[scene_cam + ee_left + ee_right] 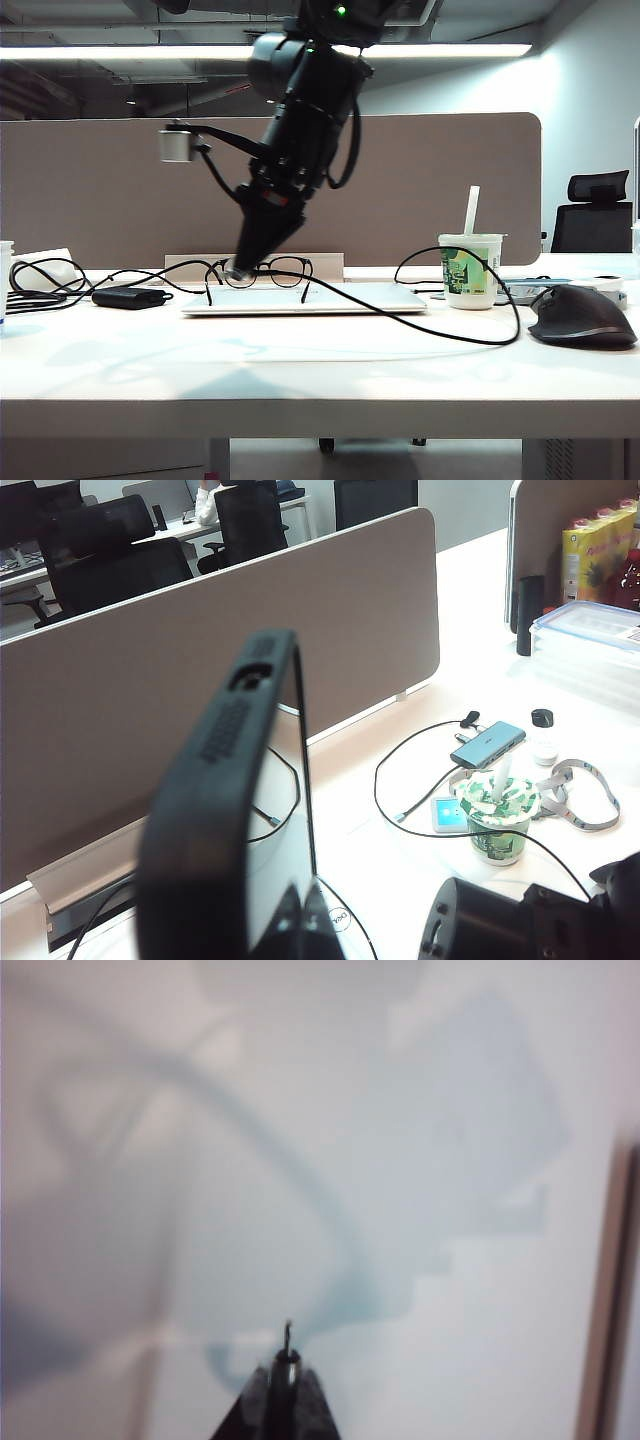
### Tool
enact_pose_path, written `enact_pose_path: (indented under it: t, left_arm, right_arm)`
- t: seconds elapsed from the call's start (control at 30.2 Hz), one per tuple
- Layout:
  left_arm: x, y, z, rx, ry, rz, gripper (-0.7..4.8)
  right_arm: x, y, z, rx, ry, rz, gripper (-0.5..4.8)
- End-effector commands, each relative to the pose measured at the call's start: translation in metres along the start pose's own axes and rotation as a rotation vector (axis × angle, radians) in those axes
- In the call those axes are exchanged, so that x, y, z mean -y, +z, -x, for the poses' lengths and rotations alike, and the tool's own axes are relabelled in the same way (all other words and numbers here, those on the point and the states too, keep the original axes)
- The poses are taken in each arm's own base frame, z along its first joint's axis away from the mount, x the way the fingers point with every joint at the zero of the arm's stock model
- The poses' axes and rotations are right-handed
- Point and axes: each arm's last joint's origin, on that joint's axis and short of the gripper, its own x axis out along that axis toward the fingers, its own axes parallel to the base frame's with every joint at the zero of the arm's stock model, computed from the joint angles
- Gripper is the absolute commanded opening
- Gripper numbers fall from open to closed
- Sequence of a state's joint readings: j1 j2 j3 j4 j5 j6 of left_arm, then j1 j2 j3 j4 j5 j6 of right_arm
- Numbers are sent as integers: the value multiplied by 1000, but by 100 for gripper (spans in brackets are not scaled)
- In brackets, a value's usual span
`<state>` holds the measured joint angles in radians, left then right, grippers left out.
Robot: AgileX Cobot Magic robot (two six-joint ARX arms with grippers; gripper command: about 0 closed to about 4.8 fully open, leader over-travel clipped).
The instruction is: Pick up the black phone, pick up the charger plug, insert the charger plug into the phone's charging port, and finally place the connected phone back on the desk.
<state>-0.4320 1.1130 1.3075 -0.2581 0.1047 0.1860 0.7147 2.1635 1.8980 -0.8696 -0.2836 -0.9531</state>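
Black phone (215, 810) gripped upright, cup (497, 820) beyond

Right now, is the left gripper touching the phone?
Touching: the left wrist view shows the left gripper clamped on the upright phone at its lower end.

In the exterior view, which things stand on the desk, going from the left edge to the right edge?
Black adapter brick → eyeglasses, where the right gripper comes down → green-and-white cup with straw → black computer mouse.
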Motion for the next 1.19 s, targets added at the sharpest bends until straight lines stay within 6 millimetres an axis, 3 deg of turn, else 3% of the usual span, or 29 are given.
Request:
enact_pose_path:
  t: [0.03,0.3,0.69,1.06,1.09,1.19]
  left_arm:
    - [-1,8,4,65,8,-5,-6]
    - [-1,10,4,85,12,-7,-6]
    - [-2,13,4,109,16,-9,-7]
    - [-2,13,4,108,16,-9,-7]
    - [-2,13,4,108,16,-9,-6]
    - [-2,13,4,108,16,-9,-6]
  right_arm:
    - [0,13,0,52,-54,81,-7]
    - [-3,22,-2,75,-68,165,-7]
    - [0,-15,-14,-5,21,111,-7]
    - [7,-26,-24,-5,25,102,-1]
    - [7,-25,-24,5,30,102,21]
    - [8,-23,-22,34,26,77,196]
